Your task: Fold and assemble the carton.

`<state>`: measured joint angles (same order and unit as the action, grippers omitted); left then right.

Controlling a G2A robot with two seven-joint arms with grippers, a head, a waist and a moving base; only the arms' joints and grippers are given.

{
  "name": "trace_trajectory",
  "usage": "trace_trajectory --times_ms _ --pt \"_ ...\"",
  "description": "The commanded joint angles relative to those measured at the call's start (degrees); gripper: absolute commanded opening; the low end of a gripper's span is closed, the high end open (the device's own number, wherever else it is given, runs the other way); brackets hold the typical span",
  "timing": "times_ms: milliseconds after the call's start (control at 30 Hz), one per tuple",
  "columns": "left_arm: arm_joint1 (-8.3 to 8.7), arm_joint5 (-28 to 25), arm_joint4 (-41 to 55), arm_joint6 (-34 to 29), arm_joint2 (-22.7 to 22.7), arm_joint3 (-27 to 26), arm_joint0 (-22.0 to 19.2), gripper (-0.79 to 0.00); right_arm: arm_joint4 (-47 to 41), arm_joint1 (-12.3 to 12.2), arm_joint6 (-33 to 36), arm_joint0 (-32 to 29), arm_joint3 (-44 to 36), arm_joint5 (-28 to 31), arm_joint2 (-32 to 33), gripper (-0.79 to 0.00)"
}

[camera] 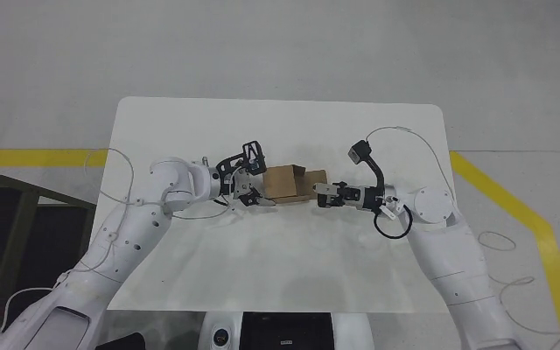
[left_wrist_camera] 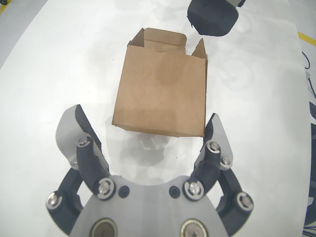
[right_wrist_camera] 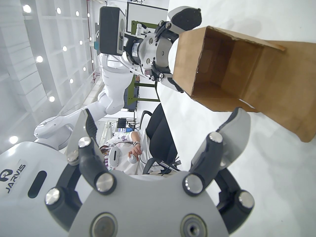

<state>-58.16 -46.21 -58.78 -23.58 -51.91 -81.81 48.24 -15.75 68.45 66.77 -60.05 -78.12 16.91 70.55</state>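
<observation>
Beside the carton point(left_wrist_camera: 160, 87), left claw point(left_wrist_camera: 146, 129) agape.

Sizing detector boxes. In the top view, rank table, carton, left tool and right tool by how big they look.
1. table, by far the largest.
2. carton.
3. left tool and right tool: both smaller than the carton, and too alike to rank against each other.

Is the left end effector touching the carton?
Cannot tell. In the left wrist view one finger of the open left end effector stands clear of the carton, while the other's tip meets its corner in the image without showing contact or a gap.
</observation>
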Motion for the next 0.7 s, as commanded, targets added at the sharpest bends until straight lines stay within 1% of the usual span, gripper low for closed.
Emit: trace_trajectory --times_ms 0,133,267,500,667 --pt "-0.18 0.64 0.11 0.06 0.29 0.0 -0.01 0.0 0.37 -0.07 -0.69 -0.96 -0.29 -0.81 -0.41 0.0" --pt "-0.5 0.92 -0.29 0.0 0.91 0.22 -0.35 0.0 -0.59 -0.09 -1.21 -1.68 0.7 -0.72 -1.03 0.0" --pt "-0.74 0.54 -0.88 0.38 1.25 1.02 -0.89 0.0 -2.11 0.2 -1.82 -1.04 2.12 0.76 -2.34 0.0" --pt "-1.09 -0.93 -1.59 1.05 1.58 2.19 -1.97 0.0 -2.74 0.94 -0.66 3.36 7.23 5.2 -5.43 0.0" --pt "-1.21 -2.7 -2.37 1.47 1.87 2.8 -2.33 0.0 -4.61 1.54 2.89 6.42 9.74 7.52 -7.97 0.0"
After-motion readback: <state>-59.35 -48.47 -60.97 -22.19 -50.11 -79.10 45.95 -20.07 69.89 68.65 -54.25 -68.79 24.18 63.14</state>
